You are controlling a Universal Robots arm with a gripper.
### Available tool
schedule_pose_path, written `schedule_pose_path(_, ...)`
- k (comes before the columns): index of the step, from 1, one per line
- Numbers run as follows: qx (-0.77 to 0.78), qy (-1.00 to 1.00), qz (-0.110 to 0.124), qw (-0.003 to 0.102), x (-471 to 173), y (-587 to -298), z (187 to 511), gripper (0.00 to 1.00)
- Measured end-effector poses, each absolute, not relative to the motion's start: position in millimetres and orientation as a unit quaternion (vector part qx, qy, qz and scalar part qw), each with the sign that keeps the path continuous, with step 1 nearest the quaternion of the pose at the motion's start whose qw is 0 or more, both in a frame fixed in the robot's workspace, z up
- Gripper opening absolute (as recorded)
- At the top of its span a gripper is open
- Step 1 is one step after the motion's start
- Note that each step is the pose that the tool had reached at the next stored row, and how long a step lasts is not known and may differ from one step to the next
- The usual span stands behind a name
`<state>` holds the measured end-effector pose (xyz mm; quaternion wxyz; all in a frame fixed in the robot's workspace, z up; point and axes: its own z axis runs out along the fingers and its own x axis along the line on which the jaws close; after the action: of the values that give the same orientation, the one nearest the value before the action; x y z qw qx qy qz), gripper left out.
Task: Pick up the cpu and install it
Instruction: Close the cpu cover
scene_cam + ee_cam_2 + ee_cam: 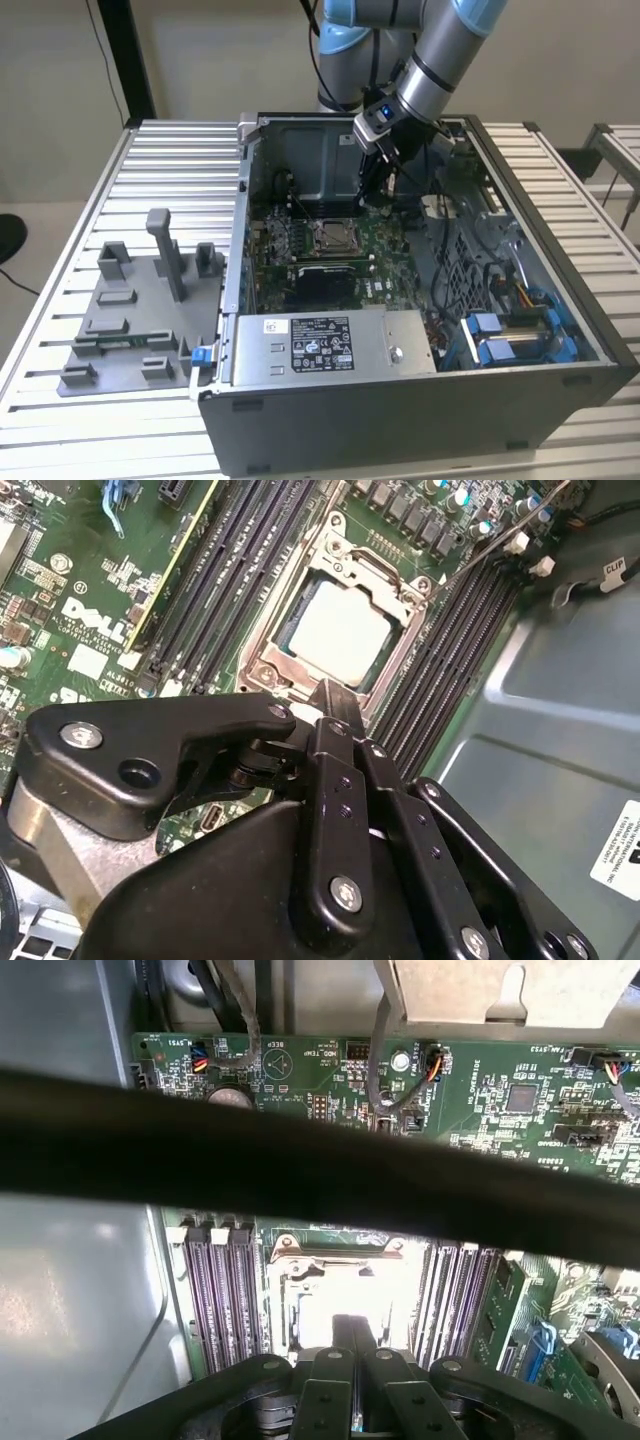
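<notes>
Grey plastic tray [140, 310] lies on the ribbed metal surface [180, 160] at the exterior view's left. Just right of it stands the open case [400, 420], with a green board [390, 262] on its floor and a labelled box [320, 345] along its near edge. Mid-board sits the socket [333, 237].

In the second wrist view the cpu [338, 632] lies flat inside the socket's metal frame [262, 660], pale top up, with dark slots [235, 570] running along both sides of the frame.

The arm [440, 50] comes down from the upper middle of the exterior view, and the hand [370, 200] hangs inside the case, just right of the socket and a little behind it. In both wrist views the hand [325, 692] [348, 1328] has its fingers together with nothing between them. Their tips are close over the frame's rim; whether they touch it I cannot tell.

Blue parts [500, 335] sit in the case's lower right corner.
</notes>
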<state>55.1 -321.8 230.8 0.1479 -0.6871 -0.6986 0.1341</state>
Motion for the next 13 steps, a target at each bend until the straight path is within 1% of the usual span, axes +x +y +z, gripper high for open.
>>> schedule_pose_path(13,-0.687,-0.699,0.134,0.148,45.0,-321.8,230.8,0.00)
